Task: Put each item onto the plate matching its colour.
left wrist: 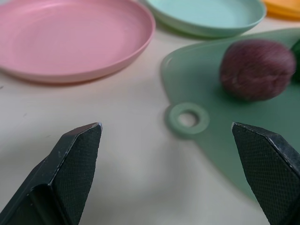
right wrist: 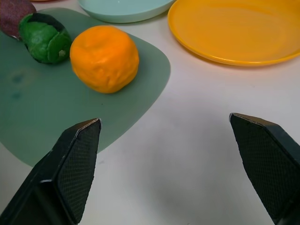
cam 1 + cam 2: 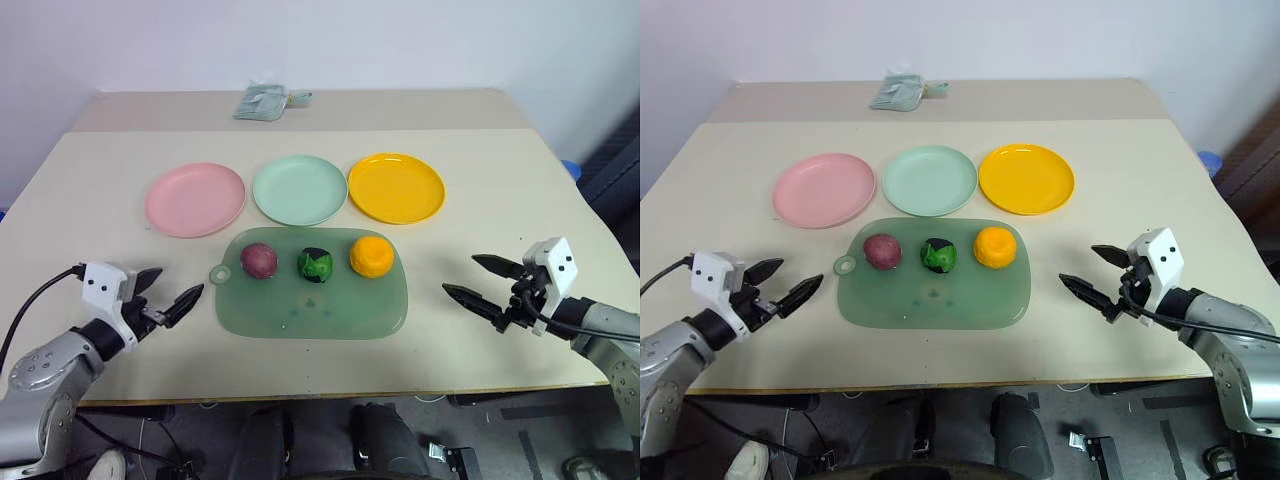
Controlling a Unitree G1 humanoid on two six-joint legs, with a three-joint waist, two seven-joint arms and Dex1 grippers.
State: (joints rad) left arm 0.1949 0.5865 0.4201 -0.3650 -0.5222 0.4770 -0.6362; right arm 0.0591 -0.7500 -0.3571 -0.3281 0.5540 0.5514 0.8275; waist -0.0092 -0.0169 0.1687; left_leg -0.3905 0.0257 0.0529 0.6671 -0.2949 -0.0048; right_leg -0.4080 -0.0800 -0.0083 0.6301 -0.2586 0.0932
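Left eye view: table (image 3: 90, 190) bearing green mat (image 3: 330, 310); pink plate (image 3: 195, 199), mint plate (image 3: 299, 189), yellow plate (image 3: 396, 187) behind, bare. Purple lump (image 3: 259, 260), green lump (image 3: 315, 264), orange lump (image 3: 370, 255) on mat. Left gripper (image 3: 168, 293), right gripper (image 3: 476, 280) flanking mat, fingers apart, empty.

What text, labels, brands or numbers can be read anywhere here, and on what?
None. No readable text stands on anything in these pictures.
The pink plate, mint plate and yellow plate are plain.
The green mat and the purple lump, green lump and orange lump on it carry no marks.
The folded cloth at the table's far edge shows no legible label.
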